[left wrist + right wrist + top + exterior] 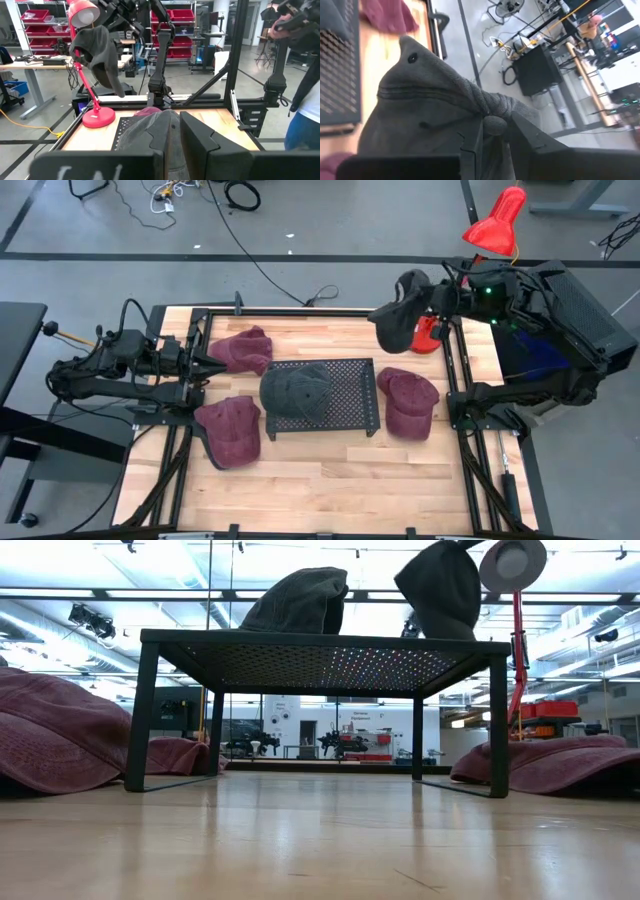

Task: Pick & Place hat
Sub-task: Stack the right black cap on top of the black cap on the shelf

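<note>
**Grey cap held aloft, a second one resting on the rack**

Nearest the low camera lies bare wooden desk (320,840), then the black mesh rack (320,665) with maroon caps slumped on the desk either side of it. A grey cap on the rack (296,389) sits on the mesh top. Beyond it, the right claw (492,131) is closed on a bunched fold of the hanging grey cap (398,317), held in the air above the desk's far right corner, near the red lamp (495,220). The left claw (172,145) waits at the desk's left edge, pointing toward the rack; its fingers are nearly shut.

The cap looks soft and light: it droops and folds under its own weight, so it will likely swing and land crumpled. A pinch on gathered fabric seems secure enough.

Only the right wrist view shows the pinch itself. The overhead and low views both show all three maroon caps (231,431). The left wrist view shows the cap dangling free, and part of a person at the edge.
</note>
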Motion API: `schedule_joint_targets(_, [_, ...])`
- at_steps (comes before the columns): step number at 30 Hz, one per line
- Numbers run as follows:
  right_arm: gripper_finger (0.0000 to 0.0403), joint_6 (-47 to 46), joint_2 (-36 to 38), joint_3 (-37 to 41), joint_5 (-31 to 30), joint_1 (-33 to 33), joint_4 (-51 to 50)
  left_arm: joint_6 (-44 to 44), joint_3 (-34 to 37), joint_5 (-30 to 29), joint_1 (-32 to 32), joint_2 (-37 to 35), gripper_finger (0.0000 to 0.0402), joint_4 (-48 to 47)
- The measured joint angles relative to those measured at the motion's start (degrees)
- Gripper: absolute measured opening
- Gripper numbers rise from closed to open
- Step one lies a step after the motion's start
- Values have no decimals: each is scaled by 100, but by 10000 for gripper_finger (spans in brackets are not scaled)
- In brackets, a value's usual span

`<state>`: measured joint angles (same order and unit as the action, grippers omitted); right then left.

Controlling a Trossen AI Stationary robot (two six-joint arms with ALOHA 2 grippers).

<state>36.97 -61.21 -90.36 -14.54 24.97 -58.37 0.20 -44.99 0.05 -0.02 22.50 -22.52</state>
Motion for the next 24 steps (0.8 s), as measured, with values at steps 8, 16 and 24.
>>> schedule_joint_targets(8, [66,-1436,-2,-1,629,-2,5,1,0,1,0,-1,48,-1])
schedule_joint_targets(16, [66,-2002,-2,-1,1325,-2,12,0,0,1,1,-1,48,0])
schedule_joint_targets(24, [66,-2285,-39,-1,1679,-147,260,1,0,2,1,-2,48,-2])
